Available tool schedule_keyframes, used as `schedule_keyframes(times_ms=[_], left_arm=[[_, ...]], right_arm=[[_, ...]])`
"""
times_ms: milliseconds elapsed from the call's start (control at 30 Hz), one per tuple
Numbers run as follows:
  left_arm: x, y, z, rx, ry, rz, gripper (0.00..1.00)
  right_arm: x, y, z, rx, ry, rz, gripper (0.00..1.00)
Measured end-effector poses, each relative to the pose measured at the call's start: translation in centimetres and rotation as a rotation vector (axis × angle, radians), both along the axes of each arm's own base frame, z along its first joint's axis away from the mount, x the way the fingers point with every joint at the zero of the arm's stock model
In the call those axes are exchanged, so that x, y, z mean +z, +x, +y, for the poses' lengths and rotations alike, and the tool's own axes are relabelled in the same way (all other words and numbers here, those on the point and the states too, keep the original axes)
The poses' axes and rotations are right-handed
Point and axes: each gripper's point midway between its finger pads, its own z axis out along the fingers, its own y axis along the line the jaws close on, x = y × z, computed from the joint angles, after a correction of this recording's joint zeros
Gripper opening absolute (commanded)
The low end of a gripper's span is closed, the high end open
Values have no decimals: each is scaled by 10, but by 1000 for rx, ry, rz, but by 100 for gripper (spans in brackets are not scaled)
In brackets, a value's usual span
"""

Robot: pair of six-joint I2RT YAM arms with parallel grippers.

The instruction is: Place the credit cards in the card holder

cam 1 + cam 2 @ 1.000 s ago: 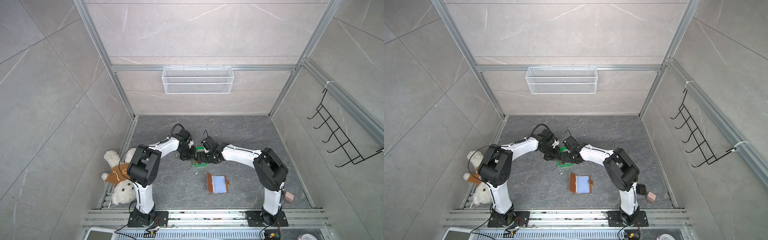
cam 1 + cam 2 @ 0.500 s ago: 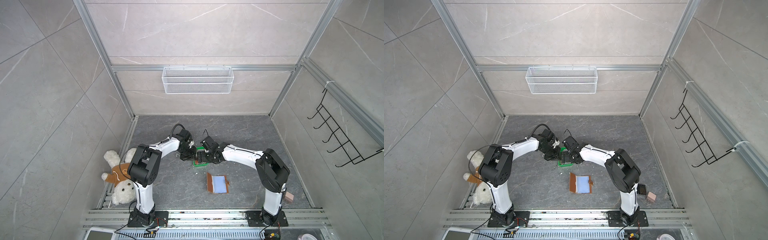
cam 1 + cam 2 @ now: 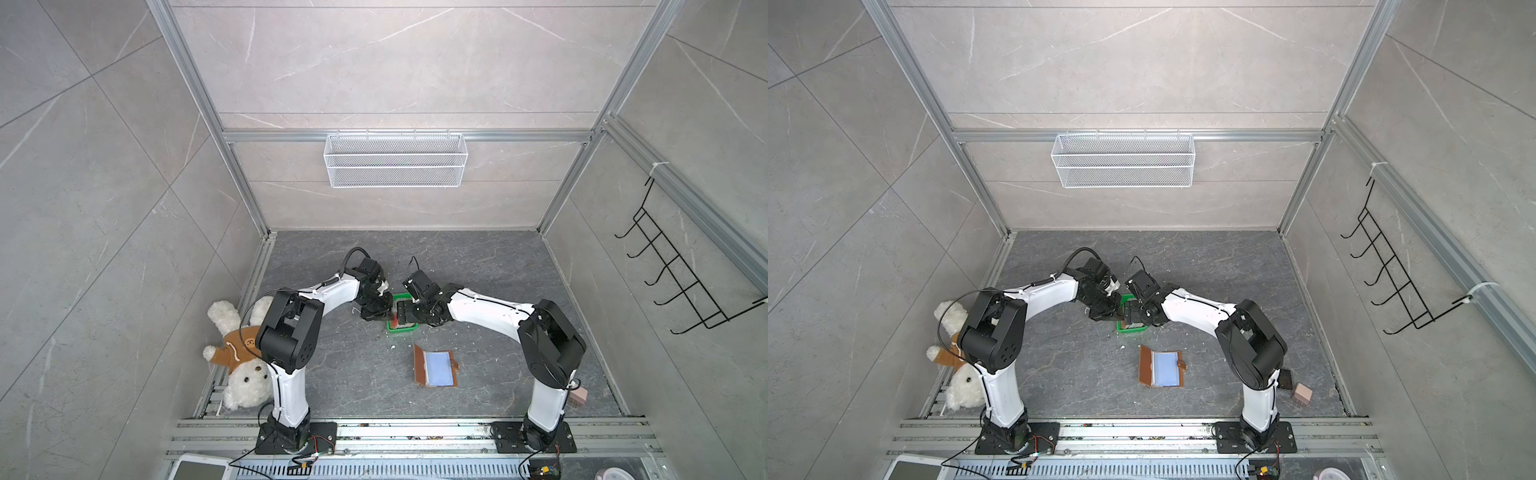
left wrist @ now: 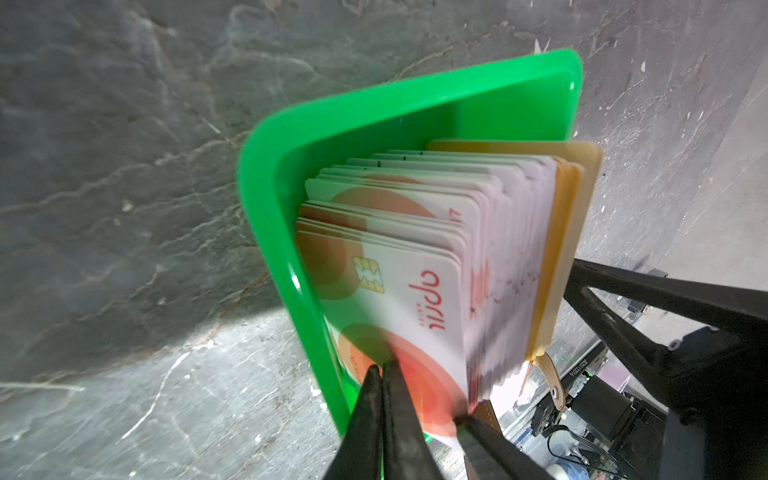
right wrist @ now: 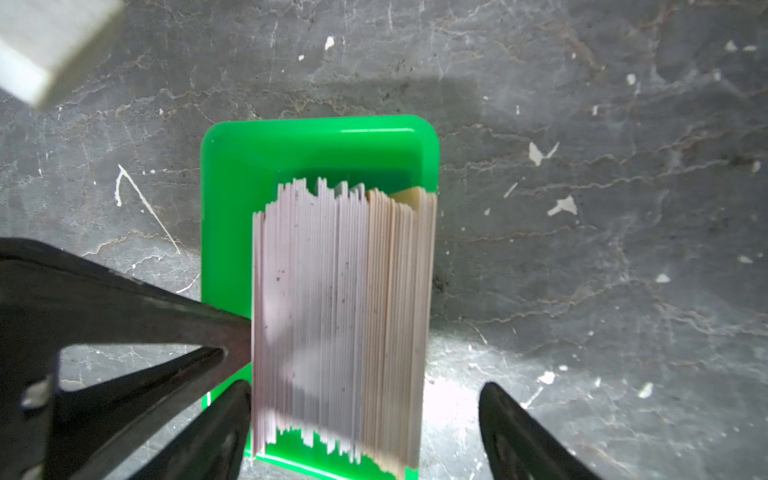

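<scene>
Shifted since a second ago: only the right arm's elbow, a touch farther toward the right in both top views; both wrists otherwise kept over the same spot.

Met over a small green plastic tray (image 3: 402,329) (image 3: 1133,331) on the dark stone-patterned tabletop (image 3: 478,266): left gripper (image 3: 380,316) from one side, right gripper (image 3: 405,318) from the other.

Packed into that tray (image 4: 266,187) and standing on edge: the credit cards (image 4: 395,282) (image 5: 332,311), whitish-pink with red-orange blots and a gold chip on the front one, plus a few tan-yellow ones at the far end of the stack.

At the left gripper (image 4: 382,370) (image 5: 239,340), jaws pressed together with no gap seen, tip against the face of the front card near its lower corner. Impossible to tell whether a card edge is caught between them.

At the right gripper (image 5: 365,388), jaws spread wide astride the stack. One finger (image 5: 232,415) right up against the outermost card, beside the left gripper's tip. Other finger (image 5: 511,419) clear of the tan end, with bare tabletop between. Nothing clamped there.

Lying open and flat on the tabletop, bluish clear sleeves up and tan-brown leather showing round the edges: the card holder (image 3: 434,365) (image 3: 1160,369). Apart from the tray, on the side nearer the arm bases, and touched by neither gripper.

Slumped at the tabletop's left edge beside the left arm's base: a white plush toy (image 3: 245,384) in a brown top. Hung on the back wall: a white wire basket (image 3: 395,162).
</scene>
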Motion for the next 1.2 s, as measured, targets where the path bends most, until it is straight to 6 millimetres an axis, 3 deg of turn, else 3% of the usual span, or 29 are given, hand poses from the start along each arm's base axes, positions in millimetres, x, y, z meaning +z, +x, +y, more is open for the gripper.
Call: schedule_keyframes(times_ms=[400, 733, 1200], left_arm=[[1, -1, -2, 5, -15, 12, 7], [1, -1, -2, 9, -12, 11, 0], [-1, 2, 1, 16, 12, -4, 0]], right_arm=[[-1, 0, 0, 2, 11, 10, 92], [-21, -1, 7, 15, 5, 57, 92], [-22, 1, 8, 2, 5, 56, 91]])
